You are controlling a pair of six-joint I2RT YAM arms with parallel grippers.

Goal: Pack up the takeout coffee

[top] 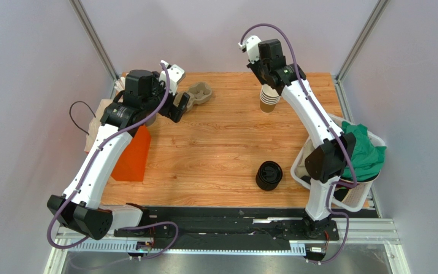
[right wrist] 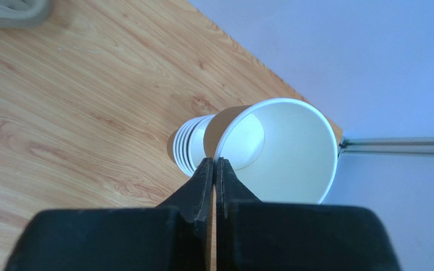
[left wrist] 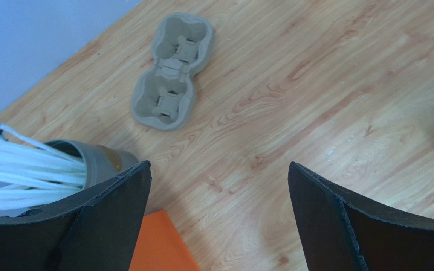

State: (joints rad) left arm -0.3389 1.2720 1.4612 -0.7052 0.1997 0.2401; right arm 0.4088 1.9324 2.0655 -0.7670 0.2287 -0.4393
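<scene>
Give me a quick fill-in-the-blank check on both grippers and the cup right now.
1. The right gripper is shut on the ___ of a paper cup.
2. None of the black ___ from the pile is on that cup.
3. The left gripper is ___ and holds nothing.
4. The pulp carrier has ___ wells, both empty.
Missing words: rim; lids; open; two.

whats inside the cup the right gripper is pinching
Only its white inside shows: bare wall and bottom of the cup, no liquid, no lid. The right gripper is shut on the rim, covering a strip of the near wall.
</scene>
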